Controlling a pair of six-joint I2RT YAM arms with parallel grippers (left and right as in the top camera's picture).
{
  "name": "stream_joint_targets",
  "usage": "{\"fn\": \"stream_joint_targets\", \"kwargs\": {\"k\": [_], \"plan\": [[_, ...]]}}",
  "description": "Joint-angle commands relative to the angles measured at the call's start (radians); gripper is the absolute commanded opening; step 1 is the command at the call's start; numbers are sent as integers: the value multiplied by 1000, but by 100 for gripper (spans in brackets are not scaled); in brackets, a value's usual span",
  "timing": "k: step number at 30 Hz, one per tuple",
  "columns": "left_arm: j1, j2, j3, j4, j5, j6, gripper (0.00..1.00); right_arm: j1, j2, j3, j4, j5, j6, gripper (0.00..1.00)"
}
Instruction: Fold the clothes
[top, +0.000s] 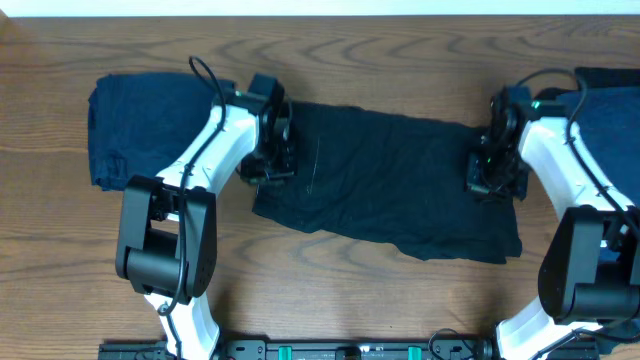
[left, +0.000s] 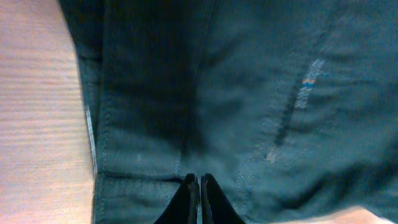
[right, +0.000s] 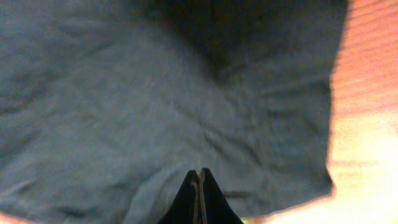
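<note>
Seen from overhead, a black garment (top: 385, 180) lies spread flat in the middle of a wooden table (top: 360, 300), its long axis running from side to side between the two arms. The left gripper (top: 272, 152) is above the garment's left end and the right gripper (top: 492, 172) above its right end, so each arm has the end nearest to it. In both wrist views we see the fingers drawn tightly together with their tips above dark cloth and creases running toward them. We judge that each is empty, over the fabric near its own short edge, with bare table just outside that edge. The rest of the garment lies on the wood between the hands, slightly rumpled along the near edge. A folded navy pile (top: 130, 120) sits just beyond the left gripper, and another navy garment (top: 612, 95) lies at the far right. Any fold would likely carry the two ends together, across the long axis.
</note>
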Motion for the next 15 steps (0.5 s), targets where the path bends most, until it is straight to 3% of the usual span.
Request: {"fn": "stream_joint_targets", "kwargs": {"k": [1, 15], "plan": [[1, -8, -66, 29, 13, -9, 6, -8, -12, -74, 73, -14, 16, 1], [1, -8, -201, 175, 13, -9, 6, -8, -12, -231, 458, 17, 15, 1]]}}
